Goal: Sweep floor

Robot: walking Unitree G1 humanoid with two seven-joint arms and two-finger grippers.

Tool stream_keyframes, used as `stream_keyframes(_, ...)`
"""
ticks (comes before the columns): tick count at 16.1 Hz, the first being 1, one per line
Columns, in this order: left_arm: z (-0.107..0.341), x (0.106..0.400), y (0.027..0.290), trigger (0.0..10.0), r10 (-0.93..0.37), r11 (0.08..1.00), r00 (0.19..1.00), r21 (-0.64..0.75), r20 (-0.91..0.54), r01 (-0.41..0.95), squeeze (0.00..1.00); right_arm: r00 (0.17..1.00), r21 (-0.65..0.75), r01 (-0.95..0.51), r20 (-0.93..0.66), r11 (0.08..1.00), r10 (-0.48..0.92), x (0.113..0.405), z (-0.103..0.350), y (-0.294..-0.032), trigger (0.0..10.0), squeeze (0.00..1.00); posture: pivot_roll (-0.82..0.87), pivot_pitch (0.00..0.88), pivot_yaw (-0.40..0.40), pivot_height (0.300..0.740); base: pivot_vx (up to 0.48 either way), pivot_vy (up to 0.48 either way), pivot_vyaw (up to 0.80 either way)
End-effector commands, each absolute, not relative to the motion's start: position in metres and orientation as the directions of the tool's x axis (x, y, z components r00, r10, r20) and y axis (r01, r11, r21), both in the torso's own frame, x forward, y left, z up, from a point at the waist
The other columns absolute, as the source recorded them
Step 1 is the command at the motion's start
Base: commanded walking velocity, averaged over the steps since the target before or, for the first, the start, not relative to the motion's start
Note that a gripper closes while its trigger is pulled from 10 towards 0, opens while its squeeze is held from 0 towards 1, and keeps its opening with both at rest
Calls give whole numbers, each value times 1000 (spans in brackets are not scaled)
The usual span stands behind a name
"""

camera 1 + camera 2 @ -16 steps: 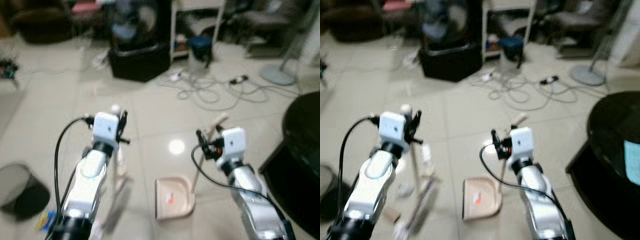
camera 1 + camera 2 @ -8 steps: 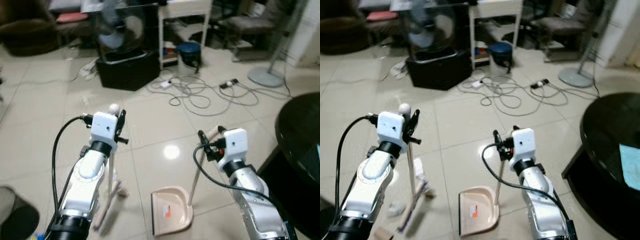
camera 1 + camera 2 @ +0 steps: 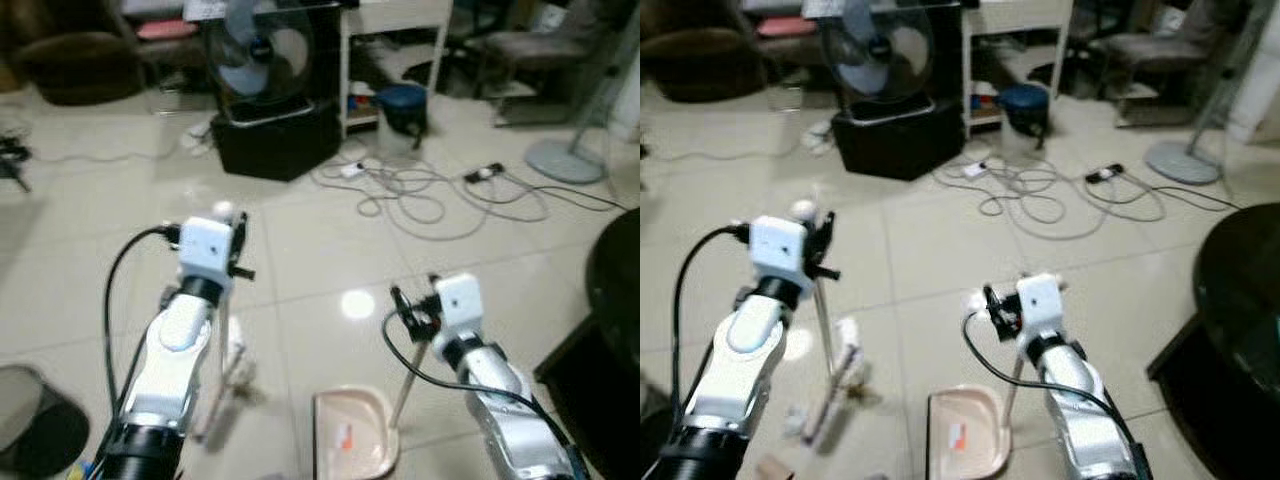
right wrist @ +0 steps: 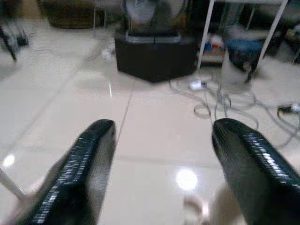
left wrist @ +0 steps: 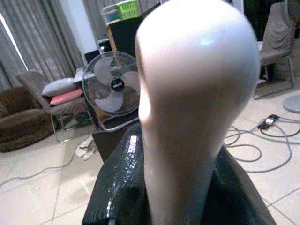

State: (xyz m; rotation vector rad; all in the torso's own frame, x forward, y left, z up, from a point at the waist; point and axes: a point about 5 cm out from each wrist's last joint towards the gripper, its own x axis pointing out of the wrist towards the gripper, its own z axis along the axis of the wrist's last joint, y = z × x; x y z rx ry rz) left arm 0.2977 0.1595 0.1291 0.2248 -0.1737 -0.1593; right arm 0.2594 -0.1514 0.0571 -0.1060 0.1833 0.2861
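Observation:
My left gripper (image 3: 230,243) is shut on the top of the pale broom handle (image 5: 197,70), whose rounded end sticks out between the black fingers (image 5: 117,187). The stick runs down to the broom head (image 3: 225,385), which rests on the tiles. To its right the pink dustpan (image 3: 350,442) lies flat on the floor, its long handle (image 3: 406,385) rising to my right gripper (image 3: 408,312). In the right wrist view that gripper (image 4: 161,129) stands open and wide, with bare tile between the fingers and a pale blurred end low down. Small scraps (image 3: 800,425) lie near the broom head.
A fan (image 3: 262,48) stands on a black box (image 3: 275,145) ahead. Loose cables (image 3: 430,195) and a power strip sprawl over the tiles to its right, by a blue bucket (image 3: 403,100). A dark round table (image 3: 622,275) is at the right, a dark bin (image 3: 35,428) at the lower left.
The view has swung and sharpened. The dustpan handle's end no longer sticks out above my right gripper, and the dustpan lies lower in view. My left gripper still holds the broom.

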Motion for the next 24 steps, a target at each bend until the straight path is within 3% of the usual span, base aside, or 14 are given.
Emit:
stream_keyframes(1,136,299,161,10000,-178,962,966,239,185,131,0,946,-88,-289,-178,953,270,261,58,-150,10000,1000,-75,39,62,740,0,0,0)
stream_keyframes(6,137,297,166,10000,-170,963,967,242,189,121,0,955,-74,-238,-199,968,220,258,47,-153,10000,1000,-65,40,66,740,0,0,0)
stream_keyframes(9,138,297,167,10000,-186,963,964,232,190,140,0,954,-43,-67,-294,997,51,249,23,-171,10000,1000,-67,41,73,740,0,0,0)
stream_keyframes(11,138,296,165,10000,-227,958,955,221,188,184,0,959,-25,-69,-276,997,59,248,22,-176,10000,1000,-69,44,79,740,0,0,0)
stream_keyframes(12,137,296,168,10000,-226,955,957,235,183,181,0,961,-30,-103,-260,994,92,250,24,-175,10000,776,-67,45,80,740,0,0,0)
stream_keyframes(13,137,297,171,10000,-217,955,959,245,181,169,0,961,-44,-117,-256,992,102,254,24,-177,10000,0,-63,45,78,740,0,0,0)
stream_keyframes(18,139,295,176,10000,-205,957,961,245,184,157,0,963,-61,-85,-262,994,66,265,21,-193,10000,0,-50,45,75,740,0,0,0)
stream_keyframes(24,142,297,179,10000,-209,954,960,253,188,158,0,965,-53,-167,-215,985,152,286,30,-197,10000,0,-28,40,81,740,0,0,0)
